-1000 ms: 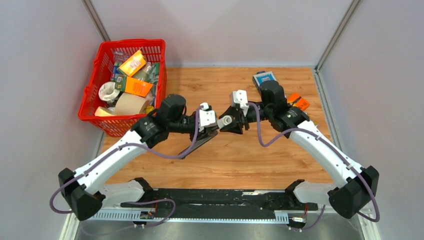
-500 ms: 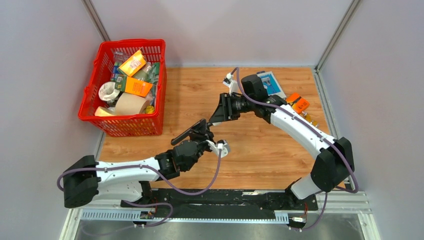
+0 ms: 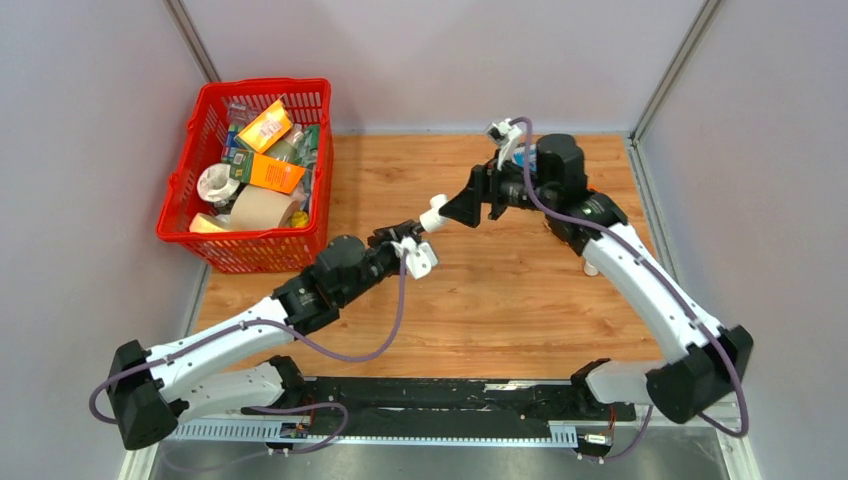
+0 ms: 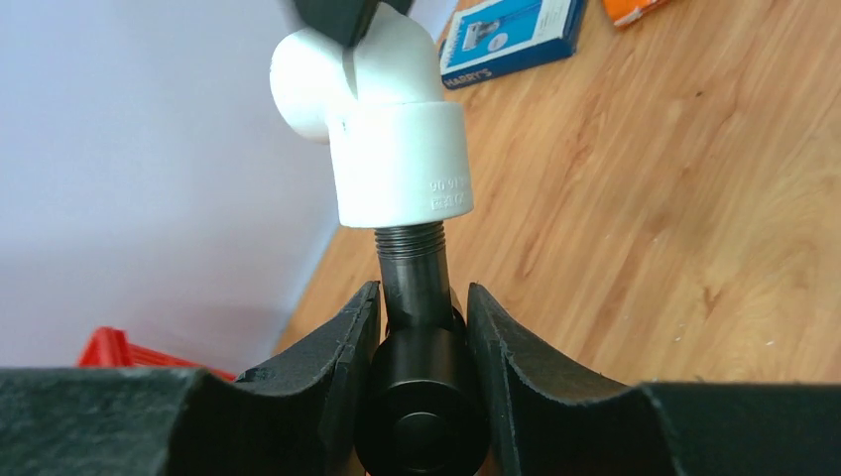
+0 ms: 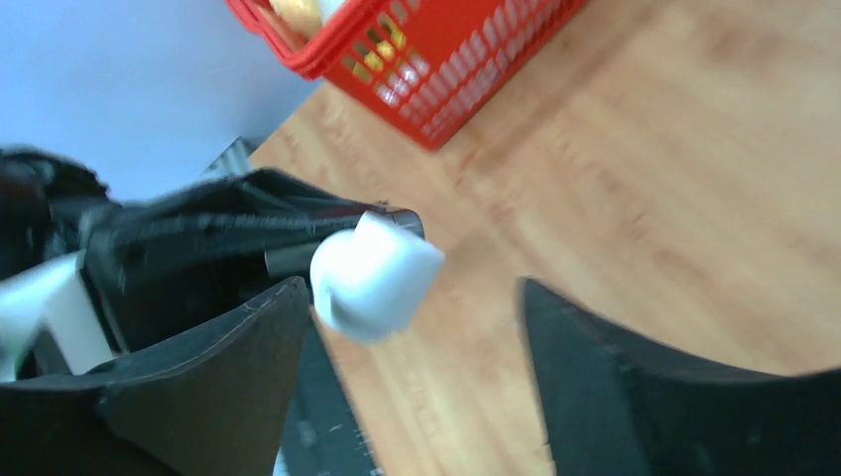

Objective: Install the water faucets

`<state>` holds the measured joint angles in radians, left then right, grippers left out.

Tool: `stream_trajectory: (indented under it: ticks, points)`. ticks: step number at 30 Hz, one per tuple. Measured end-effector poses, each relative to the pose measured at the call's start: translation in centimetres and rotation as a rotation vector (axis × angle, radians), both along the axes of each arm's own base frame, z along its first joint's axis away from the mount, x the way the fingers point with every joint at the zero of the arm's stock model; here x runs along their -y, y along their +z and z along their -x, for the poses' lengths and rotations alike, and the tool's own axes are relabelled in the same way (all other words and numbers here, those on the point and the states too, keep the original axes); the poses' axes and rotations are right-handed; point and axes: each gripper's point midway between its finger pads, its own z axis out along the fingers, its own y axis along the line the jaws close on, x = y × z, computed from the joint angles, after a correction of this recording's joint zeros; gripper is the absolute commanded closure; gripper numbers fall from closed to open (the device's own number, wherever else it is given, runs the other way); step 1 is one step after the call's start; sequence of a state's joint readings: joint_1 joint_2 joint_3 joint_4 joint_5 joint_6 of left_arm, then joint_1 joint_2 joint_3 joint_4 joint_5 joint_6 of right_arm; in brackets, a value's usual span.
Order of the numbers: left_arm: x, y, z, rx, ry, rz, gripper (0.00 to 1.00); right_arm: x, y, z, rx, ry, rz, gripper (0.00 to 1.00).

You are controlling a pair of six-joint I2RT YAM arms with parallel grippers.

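My left gripper (image 4: 421, 297) is shut on the thick body of the dark grey-black faucet (image 4: 417, 273). The faucet's threaded end sits in the white plastic elbow fitting (image 4: 397, 149). In the top view the left gripper (image 3: 403, 238) holds the faucet above the table's middle, and the elbow (image 3: 433, 213) points up and right. My right gripper (image 3: 452, 212) is open right at the elbow. In the blurred right wrist view its jaws (image 5: 412, 288) stand wide apart, with the elbow (image 5: 375, 273) next to the left finger (image 5: 248, 347). One dark fingertip (image 4: 337, 15) overlaps the elbow's top.
A red basket (image 3: 190, 130) full of several packages stands at the back left. A blue box (image 4: 511, 35) and an orange item (image 4: 635, 8) lie at the back right, mostly behind the right arm. A small white object (image 3: 590, 267) lies under the right forearm.
My left arm has swung the faucet and elbow from the near middle up towards the back. My right gripper has shifted towards the back and now meets the elbow.
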<state>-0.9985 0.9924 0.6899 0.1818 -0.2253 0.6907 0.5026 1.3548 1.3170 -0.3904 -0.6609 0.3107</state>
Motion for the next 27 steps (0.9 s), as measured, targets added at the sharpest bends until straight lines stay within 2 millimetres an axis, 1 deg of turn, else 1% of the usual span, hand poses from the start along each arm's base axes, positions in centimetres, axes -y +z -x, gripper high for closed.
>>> stream_trajectory:
  ticks: [1,2,4,5,7,8,10,12,15,18,23,26,27]
  points:
    - [-0.2,0.5,-0.1,-0.045,-0.021,0.026,1.0,0.7,1.2,0.0,0.085,-0.007,0.0,0.11]
    - [-0.2,0.9,-0.2,-0.072,-0.037,0.043,1.0,1.3,2.4,0.2,0.168,-0.011,-0.003,0.0]
    - [-0.3,1.5,-0.2,-0.14,-0.071,0.058,1.0,2.3,4.5,1.0,0.308,-0.006,-0.009,0.0]
    - [-0.2,1.5,0.1,-0.179,-0.103,0.059,1.0,2.7,5.4,1.7,0.394,0.011,-0.01,0.0]
    - [0.4,1.3,1.0,-0.26,-0.174,0.056,1.0,3.4,6.7,3.2,0.538,0.059,-0.009,0.0]
    - [0.6,1.0,1.3,-0.293,-0.201,0.053,1.0,3.6,6.9,3.9,0.591,0.08,-0.007,0.0]
    - [1.1,0.3,2.1,-0.395,-0.279,0.045,1.0,3.9,6.7,5.4,0.716,0.149,0.005,0.0]
    - [1.3,-0.5,2.6,-0.502,-0.345,0.048,1.0,4.1,5.5,6.7,0.793,0.22,0.015,0.0]
    - [1.5,-1.3,3.1,-0.642,-0.43,0.072,1.0,4.1,3.4,8.3,0.852,0.314,0.022,0.0]
    - [2.0,-1.8,4.0,-0.756,-0.507,0.085,1.0,4.0,2.2,9.5,0.9,0.387,0.016,0.0]
    - [3.0,-1.3,5.6,-0.861,-0.623,0.095,1.0,3.7,2.2,10.6,0.997,0.457,0.003,0.02]
    - [3.2,-0.3,6.4,-0.875,-0.67,0.105,1.0,3.4,2.0,10.5,1.021,0.476,0.007,0.04]
    - [3.2,0.0,6.5,-0.876,-0.682,0.107,1.0,3.3,1.8,10.3,1.022,0.481,0.01,0.07]
